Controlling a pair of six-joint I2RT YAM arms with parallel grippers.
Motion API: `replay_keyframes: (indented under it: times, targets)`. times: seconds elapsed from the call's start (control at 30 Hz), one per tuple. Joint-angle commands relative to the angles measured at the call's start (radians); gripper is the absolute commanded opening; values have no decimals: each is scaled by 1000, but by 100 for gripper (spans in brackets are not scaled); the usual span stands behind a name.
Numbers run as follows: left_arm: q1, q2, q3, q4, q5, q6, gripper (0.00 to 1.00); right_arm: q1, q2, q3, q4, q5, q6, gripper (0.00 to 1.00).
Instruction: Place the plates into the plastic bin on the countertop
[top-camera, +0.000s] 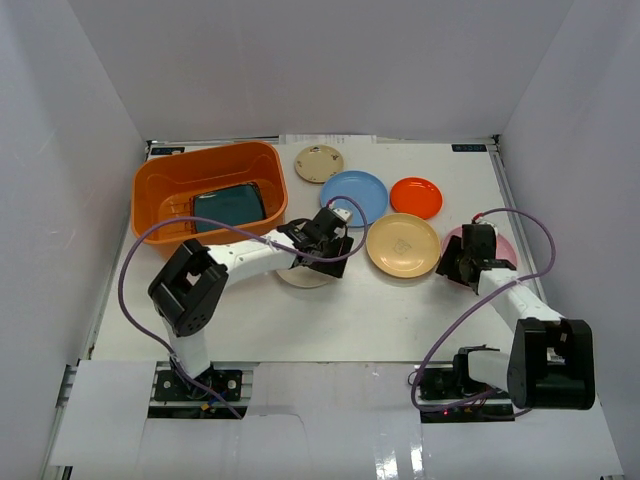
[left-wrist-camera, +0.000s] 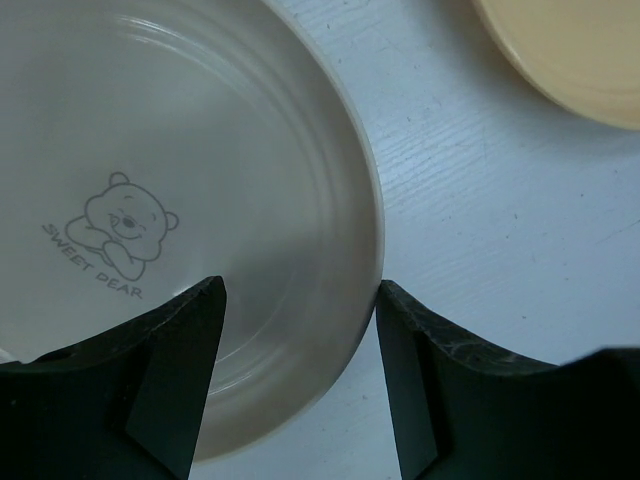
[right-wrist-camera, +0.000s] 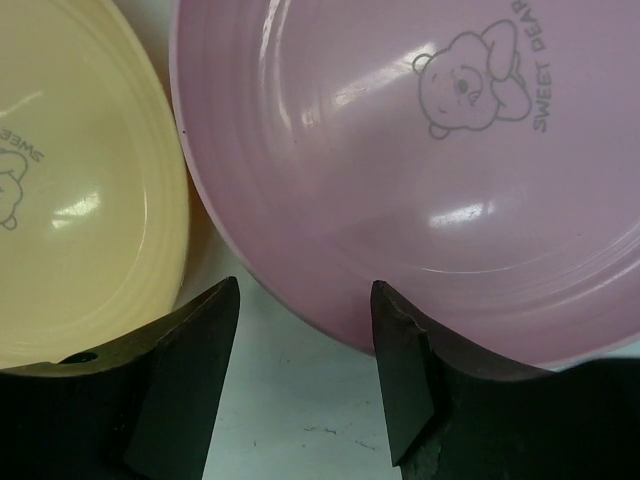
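Note:
The orange plastic bin stands at the back left of the white countertop with the dark teal square plate lying inside it. My left gripper is open over the round cream plate. Its jaws straddle the plate's right rim, one finger above the plate and one above the table. My right gripper is open at the near-left rim of the pink plate, with the peach-yellow plate to its left. The black floral plate is not in view.
The small tan plate, the light blue plate and the orange-red plate lie in a row at the back. The peach-yellow plate sits between the two grippers. White walls enclose the table.

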Motion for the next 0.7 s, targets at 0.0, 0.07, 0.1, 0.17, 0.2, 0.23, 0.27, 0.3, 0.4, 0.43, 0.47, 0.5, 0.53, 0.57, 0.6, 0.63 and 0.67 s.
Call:
replay_keyframes:
  times: [0.0,0.07,0.1,0.17,0.2,0.23,0.27,0.3,0.4,0.43,0.47,0.5,0.53,0.57,0.6,0.63,0.67]
  targets:
    - [-19,14,40,13,-26,-1,70,-3,42,10,50,-51,-11,62]
    - [-26,23,34,13,-37,-7,65,-5,52,-9,66,-48,-6,62]
    - [-35,26,31,13,-35,-8,61,-3,56,-14,66,-51,-3,62]
    - [-47,35,25,11,-29,-11,49,-3,43,-29,66,-56,4,59]
    - [-61,40,23,13,-24,-16,45,-3,22,-36,67,-54,10,56]
    - [-67,41,23,11,-24,-19,38,-3,10,-39,58,-52,15,53]
    - [-73,45,25,11,-26,-19,29,-3,-3,-45,54,-54,17,51]
    - [-82,45,25,11,-29,-21,26,-2,-30,-49,50,-59,20,49]
    - [-92,48,23,8,-29,-28,12,-2,-68,-62,27,-71,23,42]
    - [-92,46,17,8,-29,-31,9,-2,-78,-65,21,-74,24,39]
    - [-93,42,12,8,-29,-36,5,-2,-88,-69,15,-80,26,34]
    - [-96,37,8,8,-27,-40,0,-3,-110,-78,12,-92,27,29]
    - [-98,34,0,9,-26,-48,0,-2,-119,-80,9,-95,29,29]
    - [-101,31,-1,8,-26,-50,0,-2,-130,-83,7,-98,30,27]
    - [-108,22,-3,9,-23,-54,0,-3,-148,-85,0,-100,33,25]
    - [-112,17,-3,8,-18,-57,0,-2,-158,-83,-3,-105,35,24]
    - [-116,12,-3,9,-14,-59,0,-3,-167,-83,-8,-108,35,22]
